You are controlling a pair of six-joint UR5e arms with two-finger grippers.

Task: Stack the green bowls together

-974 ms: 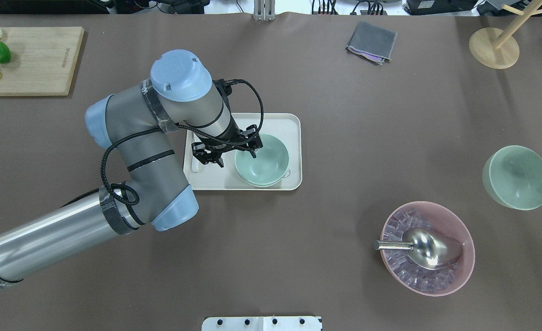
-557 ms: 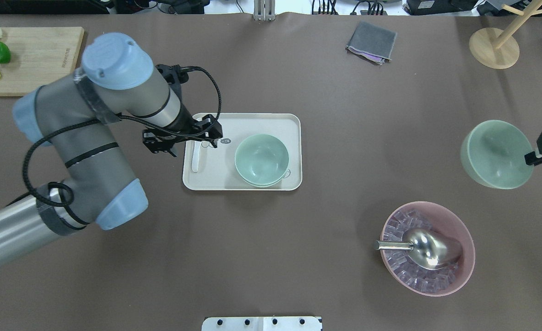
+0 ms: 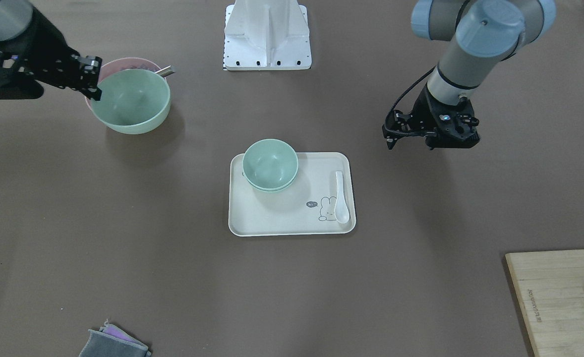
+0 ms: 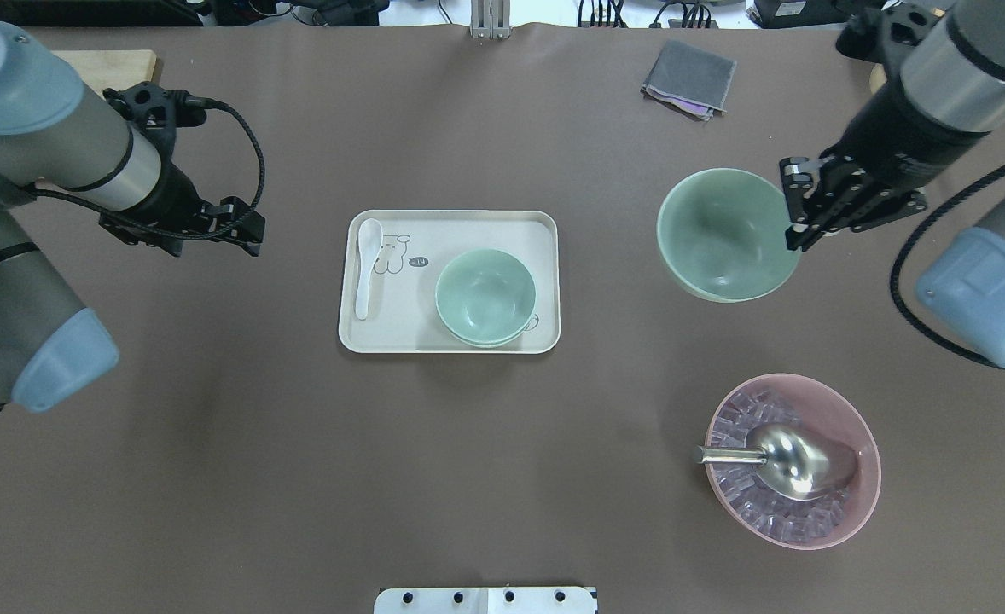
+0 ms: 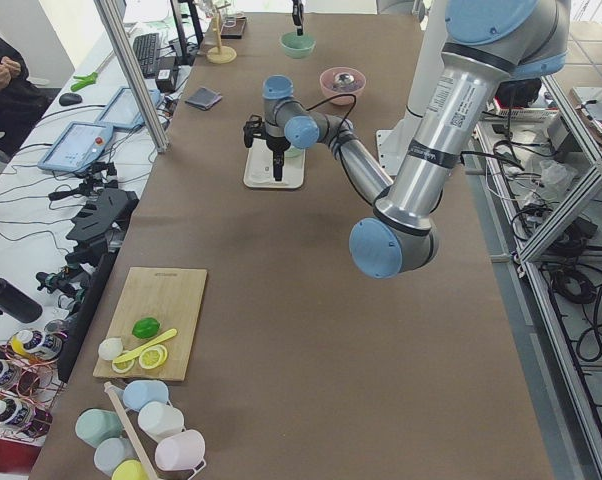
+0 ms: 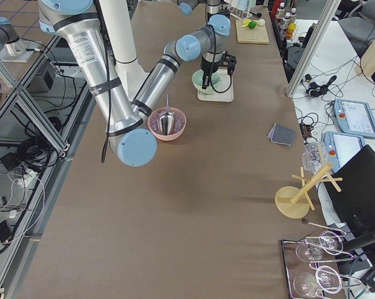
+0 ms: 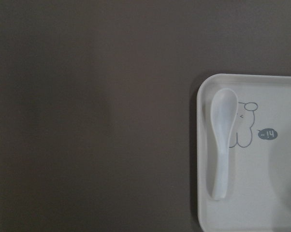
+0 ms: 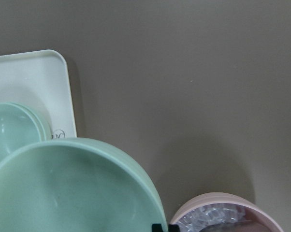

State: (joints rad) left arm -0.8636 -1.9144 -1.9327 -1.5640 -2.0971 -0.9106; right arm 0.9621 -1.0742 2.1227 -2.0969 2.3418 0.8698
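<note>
Overhead exterior: we note the right gripper [image 4: 794, 232] clamped on one side of the rim of a small round pale mint-green plastic bowl [image 4: 720, 239], which is empty and airborne between the cream rectangular tray [image 4: 456, 223] and the larger pink ribbed bowl [image 4: 865, 431]; the left gripper [image 4: 212, 240] hangs spread and empty, well left of the tray. We judge that one-sided pinch the risk: the bowl may tilt, slip, or land off-centre and shove the two nested mint-green bowls [image 4: 485, 294]. Those sit empty on the tray beside a white spoon [image 4: 364, 273]; the pink bowl holds clear cubes [image 4: 750, 512] and a metal scoop [image 4: 797, 460].
</note>
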